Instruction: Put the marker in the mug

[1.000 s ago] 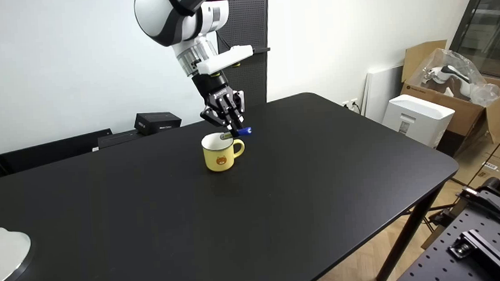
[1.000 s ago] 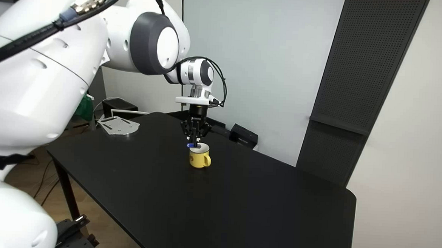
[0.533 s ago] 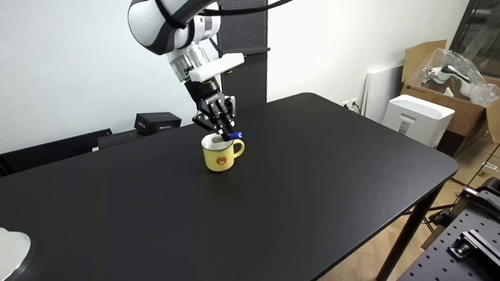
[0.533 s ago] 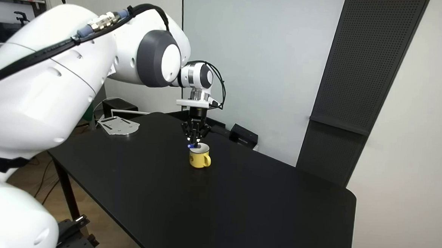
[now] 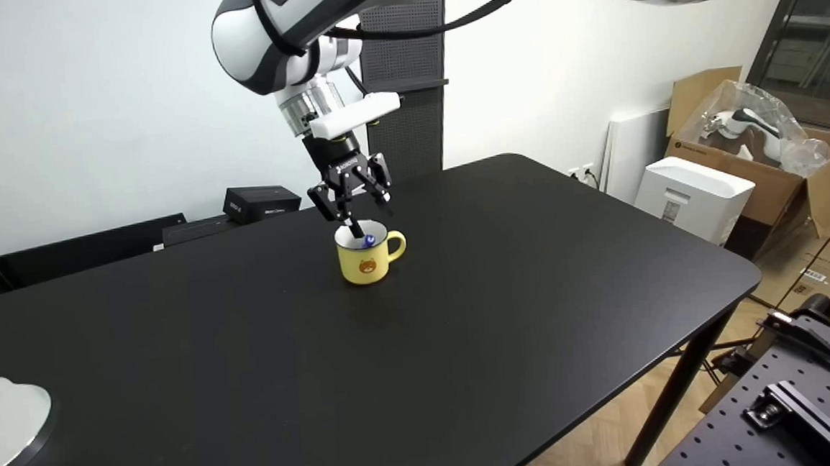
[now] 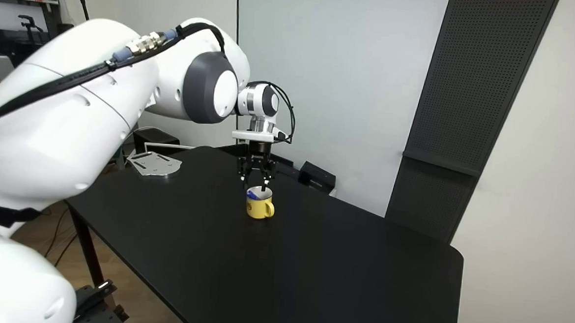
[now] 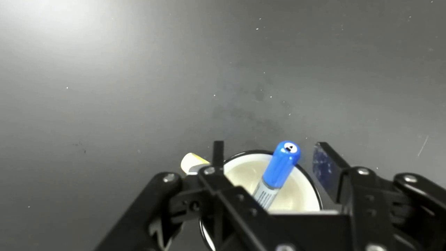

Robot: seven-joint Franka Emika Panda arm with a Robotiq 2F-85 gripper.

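The yellow mug [image 5: 352,267] stands upright on the black table, its white inside in sight in both exterior views. In the mug leans the marker [image 7: 280,167], tilted, with its blue cap up at the rim and a whitish label section below. Its lower end is hidden behind my gripper's linkage in the wrist view. Just above the mug, my gripper [image 5: 371,219] is open. In the wrist view the marker stands between its fingers [image 7: 324,167] with a gap on either side. One fingertip dips near the mug's mouth [image 6: 263,193].
A black box [image 5: 262,203] sits by the wall behind the table [image 5: 506,314]. At one table end lies a silver metal plate [image 6: 154,164]. A cardboard box [image 5: 750,176] and a white bin [image 5: 690,198] stand on the floor beyond the table.
The gripper came over the mug's mouth with the marker in its shut fingers, then opened. The marker went from lying crosswise above the rim to leaning inside the mug. The mug stayed put.
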